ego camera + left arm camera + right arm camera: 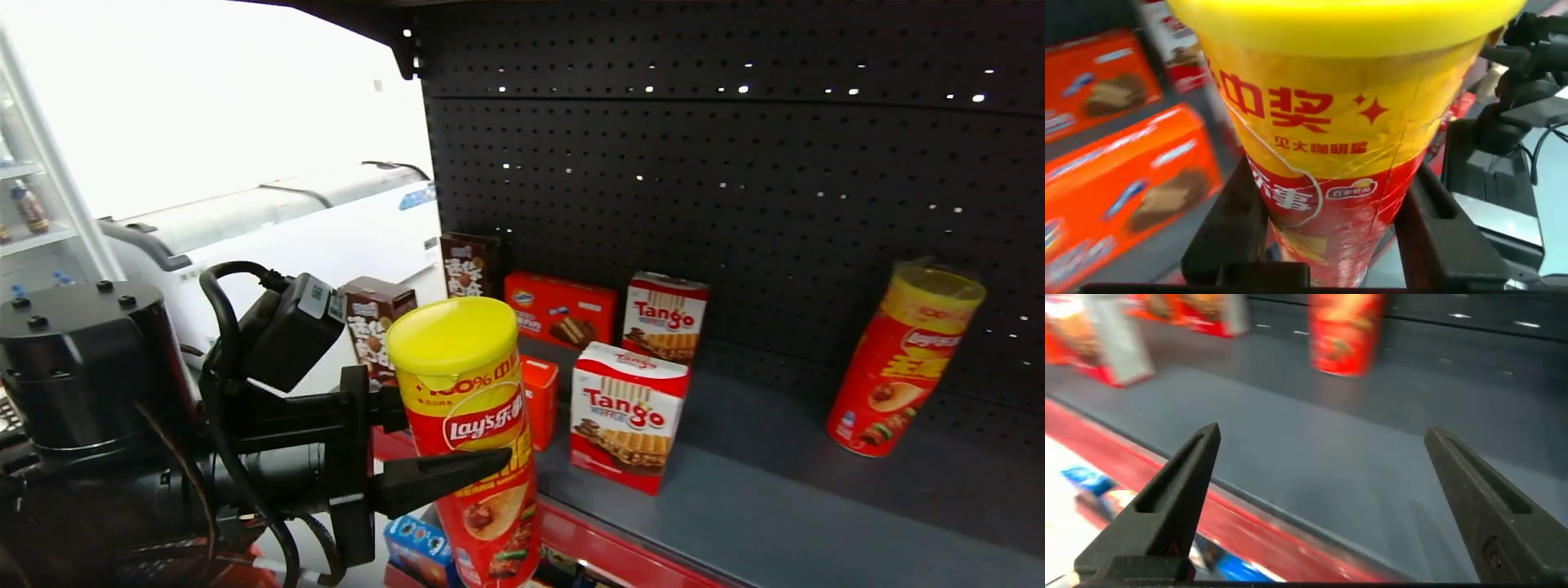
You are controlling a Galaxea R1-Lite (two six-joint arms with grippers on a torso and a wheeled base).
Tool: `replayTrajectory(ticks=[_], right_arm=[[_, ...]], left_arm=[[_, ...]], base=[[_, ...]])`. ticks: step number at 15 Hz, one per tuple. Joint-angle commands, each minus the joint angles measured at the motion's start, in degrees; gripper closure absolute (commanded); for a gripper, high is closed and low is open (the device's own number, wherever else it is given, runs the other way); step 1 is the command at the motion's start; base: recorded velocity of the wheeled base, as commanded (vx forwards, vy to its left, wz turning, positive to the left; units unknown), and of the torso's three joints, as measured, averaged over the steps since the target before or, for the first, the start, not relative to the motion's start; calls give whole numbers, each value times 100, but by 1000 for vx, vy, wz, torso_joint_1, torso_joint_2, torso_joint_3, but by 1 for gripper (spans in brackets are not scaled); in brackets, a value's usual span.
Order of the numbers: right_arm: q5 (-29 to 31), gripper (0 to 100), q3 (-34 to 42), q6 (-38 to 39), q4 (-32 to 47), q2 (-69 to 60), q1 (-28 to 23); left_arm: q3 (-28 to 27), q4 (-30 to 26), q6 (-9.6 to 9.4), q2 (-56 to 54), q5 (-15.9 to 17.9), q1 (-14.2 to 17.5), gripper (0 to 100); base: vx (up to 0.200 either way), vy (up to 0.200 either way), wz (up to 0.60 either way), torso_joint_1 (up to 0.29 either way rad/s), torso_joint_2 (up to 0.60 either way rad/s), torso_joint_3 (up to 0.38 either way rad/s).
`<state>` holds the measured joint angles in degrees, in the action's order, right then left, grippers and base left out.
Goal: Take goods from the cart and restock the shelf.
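**Left end effector**: clamped on the mid-body of a chip canister, yellow lid up. It is held upright just off the front edge of the shelf, probably so it can be stood down without tipping.

**Right end effector**: jaws wide, empty, over bare shelf board; judged free for the next pick.

**Shelf stock:** second chip canister near the back panel, well apart; two wafer boxes; biscuit box; brown boxes at the left end.

**Obscured:** small orange box, partly behind the held canister; blue packet below the shelf lip, cut off, its container unclear.
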<state>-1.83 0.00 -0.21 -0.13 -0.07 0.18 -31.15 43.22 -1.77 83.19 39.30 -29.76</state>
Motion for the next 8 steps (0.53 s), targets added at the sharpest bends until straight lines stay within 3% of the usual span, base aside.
replayTrajectory(ticks=[1,8], right_arm=[[-2,0,0,-6,5,7,-1],[-2,0,0,-6,-4,7,-1]], left_arm=[[12,3,1,-13,-2,-39,100],[-23,20,1,-4,-10,-21,100]], base=[[0,0,-600,-2,2,2],[0,0,-600,2,4,0]])
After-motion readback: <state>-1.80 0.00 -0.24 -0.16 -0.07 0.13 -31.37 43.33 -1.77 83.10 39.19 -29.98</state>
